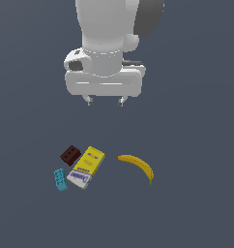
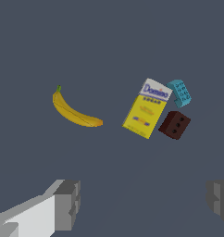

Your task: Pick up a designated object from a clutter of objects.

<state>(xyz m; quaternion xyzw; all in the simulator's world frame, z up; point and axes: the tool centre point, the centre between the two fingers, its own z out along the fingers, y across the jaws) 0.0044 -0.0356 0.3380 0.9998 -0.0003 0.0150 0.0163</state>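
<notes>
Yellow against the dull grey floor (image 1: 196, 145), the banana (image 1: 137, 166) lay on its side, well apart from the arm (image 1: 107, 29) that hung above it. Its green stem tip pointed toward the exterior view's lower right, and its curve bowed upward in that view. Nothing touched it.

To the exterior view's left of the banana sat the rest of the clutter, packed close. The box (image 1: 86, 167), yellow at one end and white at the other, lay flat and slightly askew. The brown block (image 1: 70, 154) sat just beside the box's yellow end, and the teal block (image 1: 60, 179) lay just beside its white end. Whether these three actually touched could not be told.

The gripper (image 1: 105, 101) hovered high over the floor, above the gap between the box and the banana, and held nothing. Its two fingertips stood wide apart, the jaws spread.

In the wrist view the banana (image 2: 73, 111) showed clear of the box (image 2: 147, 109), with the teal block (image 2: 179, 92) and brown block (image 2: 174, 124) on the box's far side. One finger (image 2: 67, 205) and the edge of the other framed bare floor, wide apart with nothing between them.
</notes>
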